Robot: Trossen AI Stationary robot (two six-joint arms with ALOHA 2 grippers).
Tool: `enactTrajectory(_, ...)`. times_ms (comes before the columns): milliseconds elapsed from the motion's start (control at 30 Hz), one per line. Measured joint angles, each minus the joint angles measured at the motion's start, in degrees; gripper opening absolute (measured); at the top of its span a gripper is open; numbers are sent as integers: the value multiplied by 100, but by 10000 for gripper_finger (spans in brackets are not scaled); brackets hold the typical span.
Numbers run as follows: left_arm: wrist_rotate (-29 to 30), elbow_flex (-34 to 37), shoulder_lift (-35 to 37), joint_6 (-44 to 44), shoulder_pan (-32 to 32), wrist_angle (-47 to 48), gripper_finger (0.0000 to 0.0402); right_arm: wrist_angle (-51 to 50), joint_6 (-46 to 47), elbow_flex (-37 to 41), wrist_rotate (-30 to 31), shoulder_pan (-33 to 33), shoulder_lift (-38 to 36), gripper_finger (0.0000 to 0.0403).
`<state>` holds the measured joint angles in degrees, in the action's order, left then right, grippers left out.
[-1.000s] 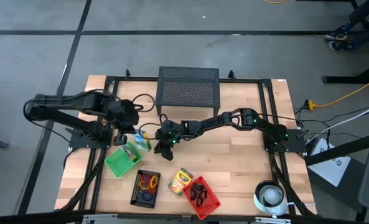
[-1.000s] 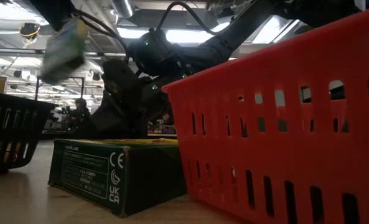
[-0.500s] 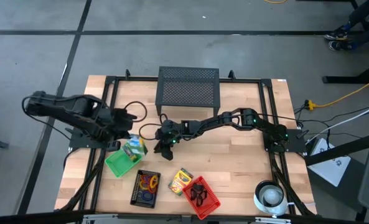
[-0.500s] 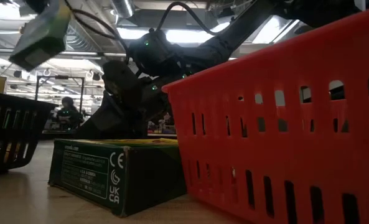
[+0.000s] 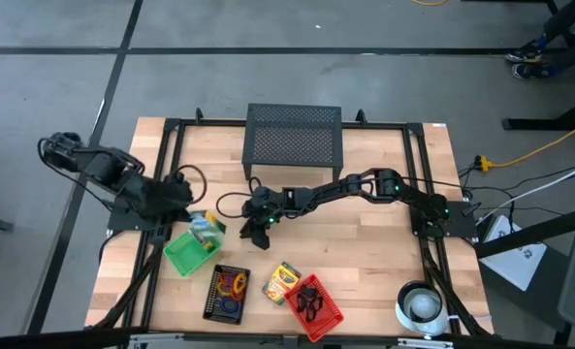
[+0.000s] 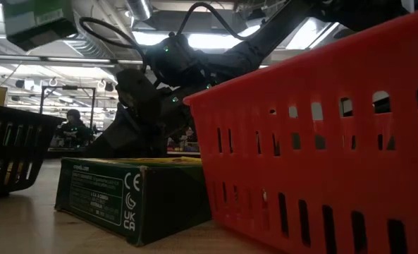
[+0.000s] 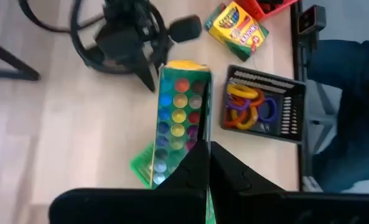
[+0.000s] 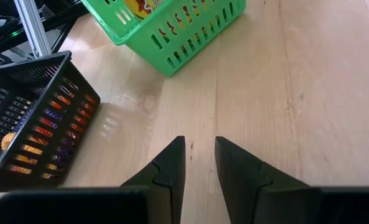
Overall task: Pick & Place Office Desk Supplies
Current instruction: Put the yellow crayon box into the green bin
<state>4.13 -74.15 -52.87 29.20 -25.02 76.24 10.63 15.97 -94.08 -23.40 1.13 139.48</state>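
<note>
My left gripper (image 5: 192, 219) is shut on a green box with rows of coloured dots (image 7: 179, 118). The box is in the air above the far right corner of the green basket (image 5: 183, 258), and shows high up in the low view (image 6: 38, 20). My right gripper (image 5: 258, 233) rests low over the middle of the table, its fingers (image 8: 200, 146) a little open with nothing between them. A yellow-and-green crayon box (image 5: 282, 282) lies flat on the table. Orange, purple and yellow rings (image 7: 243, 106) lie in a black tray (image 5: 213, 291). My left gripper holds the dotted box by its near end (image 7: 193, 142), pinched between the two fingers, which hide the exact spot. The fingers slant down from the table's left side and lie along the box. The box is lifted clear and sticks out beyond the fingertips, over the green basket.
A red basket (image 5: 331, 312) holding black clips stands near the front edge, beside the crayon box. The large black mesh stand (image 5: 292, 136) is at the back centre and a white roll (image 5: 423, 305) at the front right. Cables loop near my left gripper.
My left gripper has swung toward the table's left edge and risen, carrying the dotted box with it. The box has stayed clear of the table and has turned from tilted to nearly level in the low view.
</note>
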Motion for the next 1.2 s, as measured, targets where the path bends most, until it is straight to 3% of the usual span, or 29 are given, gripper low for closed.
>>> enactTrajectory(633,1154,247,-547,3114,-2863,201,1,-79,-79,0,-5,2,0,89)
enactTrajectory(900,1117,904,-676,4128,-3449,200,1,-81,-74,0,-17,2,0,89)
enactTrajectory(1200,1138,1510,-674,4306,-3539,213,2,-81,-72,0,0,2,0,89)
